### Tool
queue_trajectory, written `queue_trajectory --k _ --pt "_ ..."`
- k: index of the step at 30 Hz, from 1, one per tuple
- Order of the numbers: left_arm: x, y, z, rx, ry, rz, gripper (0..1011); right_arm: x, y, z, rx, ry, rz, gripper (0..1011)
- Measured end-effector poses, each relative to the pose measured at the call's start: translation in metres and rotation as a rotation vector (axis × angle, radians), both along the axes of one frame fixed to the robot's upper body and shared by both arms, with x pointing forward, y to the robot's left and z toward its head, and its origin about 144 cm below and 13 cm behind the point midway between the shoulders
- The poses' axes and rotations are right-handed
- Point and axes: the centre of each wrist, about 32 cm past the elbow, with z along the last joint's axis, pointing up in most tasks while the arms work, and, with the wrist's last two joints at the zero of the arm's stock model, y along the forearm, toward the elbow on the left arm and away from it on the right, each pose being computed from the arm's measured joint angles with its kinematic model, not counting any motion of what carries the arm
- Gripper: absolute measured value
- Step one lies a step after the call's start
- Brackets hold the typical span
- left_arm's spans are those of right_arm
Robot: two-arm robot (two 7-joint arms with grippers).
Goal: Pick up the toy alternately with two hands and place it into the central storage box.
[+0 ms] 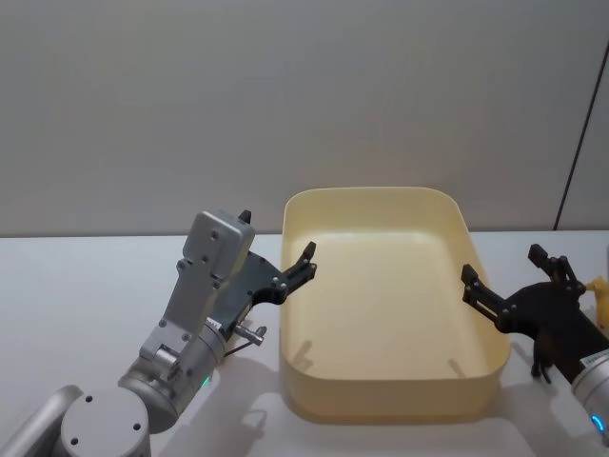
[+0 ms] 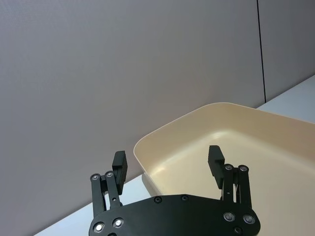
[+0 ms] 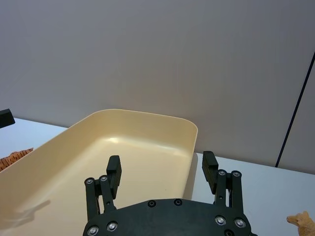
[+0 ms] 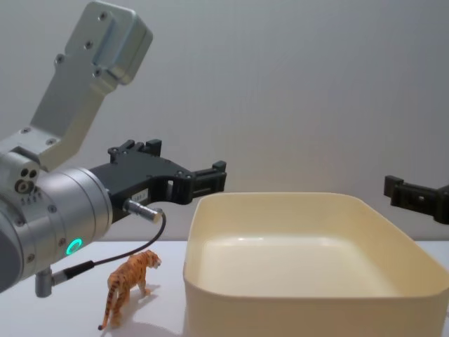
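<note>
While both hover w/ jaws wide and holding nothing, left gripper (image 2: 167, 157) sits by the storage box's (image 1: 366, 193) left rim, right gripper (image 3: 161, 162) by its right rim. Chest view adds a tiger toy (image 4: 130, 284) standing on the table (image 1: 76, 276) just beside box's left wall, under left gripper. Right wrist view catches a tan toy (image 3: 302, 221) on box's right side.

Central storage box (image 1: 381, 193): showing plain cream-yellow, no pattern.
Left gripper (image 1: 277, 235): showing matte black.
Right gripper (image 1: 502, 263): showing black too.
Left arm (image 4: 49, 210): showing silver, its ring (image 4: 74, 246) glowing green.
Tiger toy (image 4: 128, 284), at the box's 9 o'clock: wearing orange with dark stripes.
Small toy (image 3: 301, 221), at the box's 3 o'clock: showing pale tan.
Table (image 1: 76, 286): showing white.
Wall (image 1: 285, 95): showing grey.
</note>
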Motion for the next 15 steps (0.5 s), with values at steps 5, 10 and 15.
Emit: queue_trajectory --k 5,10,15 --pt "0.0 0.0 0.0 0.0 0.0 0.0 1001 0.0 0.0 0.0 0.0 0.0 0.0 1001" --pt "0.0 0.0 0.0 0.0 0.0 0.0 1001 0.0 0.0 0.0 0.0 0.0 0.0 1001" --pt "0.0 0.0 0.0 0.0 0.0 0.0 1001 0.0 0.0 0.0 0.0 0.0 0.0 1001"
